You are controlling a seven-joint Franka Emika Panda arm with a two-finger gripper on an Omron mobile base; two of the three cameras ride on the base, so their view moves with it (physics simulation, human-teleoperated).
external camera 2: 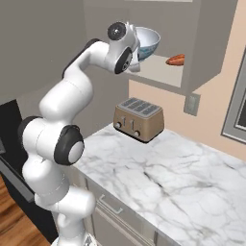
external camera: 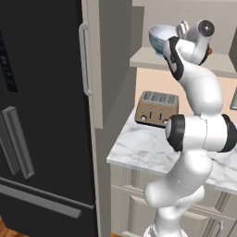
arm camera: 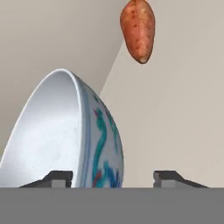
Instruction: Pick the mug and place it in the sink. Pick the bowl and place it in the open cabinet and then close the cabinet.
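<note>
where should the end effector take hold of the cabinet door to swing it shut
Best guess: push on the free vertical edge of the cabinet door, coming from its outer face on the fridge side. It stands swung fully open beside the shelf where the bowl sits, and a bar handle shows on it, but a flat push suits better than a pinch.

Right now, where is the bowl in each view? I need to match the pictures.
Left base view: bowl at top centre, on the cabinet shelf, left of the wrist.
Right base view: bowl at top centre, right of the wrist, tilted.
Hand view: bowl at lower left, its wall between the fingers.
Shared landmark: the sweet potato, in the right base and hand views; toaster in both base views.
</note>
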